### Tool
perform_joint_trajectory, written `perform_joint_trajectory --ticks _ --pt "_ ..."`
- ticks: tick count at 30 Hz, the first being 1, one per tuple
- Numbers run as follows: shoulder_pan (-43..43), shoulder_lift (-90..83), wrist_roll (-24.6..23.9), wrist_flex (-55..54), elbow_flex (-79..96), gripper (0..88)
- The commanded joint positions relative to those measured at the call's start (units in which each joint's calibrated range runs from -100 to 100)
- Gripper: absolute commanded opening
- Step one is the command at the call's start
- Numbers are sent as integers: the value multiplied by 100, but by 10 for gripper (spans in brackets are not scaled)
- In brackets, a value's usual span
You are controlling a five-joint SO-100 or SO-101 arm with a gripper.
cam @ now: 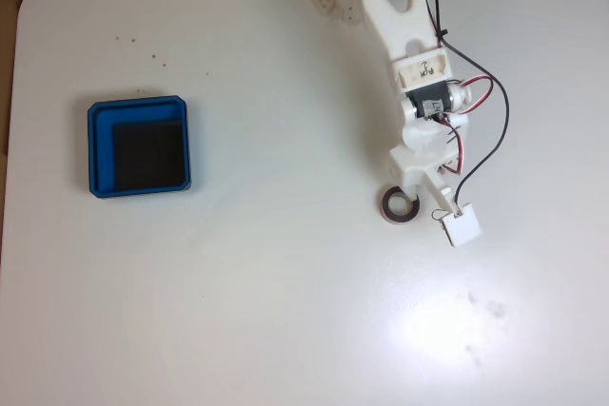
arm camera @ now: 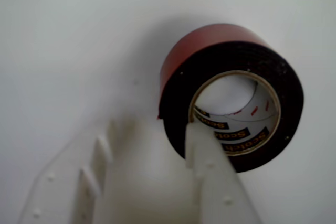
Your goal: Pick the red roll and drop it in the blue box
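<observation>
In the fixed view we look straight down on a white table (cam: pixel 238 311) with a rounded corner at upper left, where a strip of brown surface shows past its edge. The blue box (cam: pixel 139 146) sits toward the left side, its black floor bare, its sides roughly square to the picture edges. Well apart from the blue box, far to its right and slightly lower, the red roll (cam: pixel 402 206) lies flat on the table, its hole facing up at the camera, so its axis stands vertical. The white arm (cam: pixel 400 16) reaches down from the top edge, with black and red wires (cam: pixel 495 130) looping along its right side. The gripper (cam: pixel 419 199) is right at the roll, on the side away from the blue box. From here we cannot tell how far its jaws are spread.

In the wrist view we see the red roll (arm camera: pixel 231 95) close up on the white table (arm camera: pixel 68 40): red outer band, black face, and printed lettering inside the core. One white finger (arm camera: pixel 207 166) rises from the bottom edge with its tip at the core's inner rim, while the broad second finger (arm camera: pixel 126 182) lies outside the roll to the left. One finger is still above the roll's wall; the jaws are not yet pinching it.
</observation>
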Motion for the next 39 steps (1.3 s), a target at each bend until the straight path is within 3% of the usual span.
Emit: perform_joint_trajectory --ticks 1,39 --pt "59 9 16 17 -421 125" --pt "293 101 33 9 -421 142"
